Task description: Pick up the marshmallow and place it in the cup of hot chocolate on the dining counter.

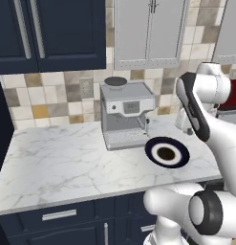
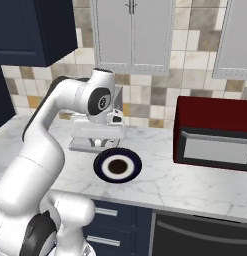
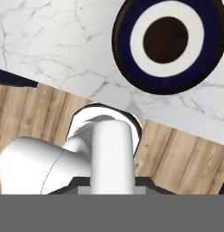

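marble worktop (image 1: 67, 158) | navy plate (image 1: 167, 153) below tool; tool state: cannot tell

We are in a home kitchen: a white-grey veined marble worktop (image 1: 57, 158) on navy drawers (image 1: 59, 215), a beige mosaic tiled backsplash (image 1: 48, 93), pale grey wall cabinets (image 1: 147, 31), a steel espresso machine (image 1: 126, 117) and a dark red microwave (image 2: 214, 132).

Marble worktop (image 1: 57, 158): plate (image 1: 167, 152), coffee machine (image 1: 125, 114).
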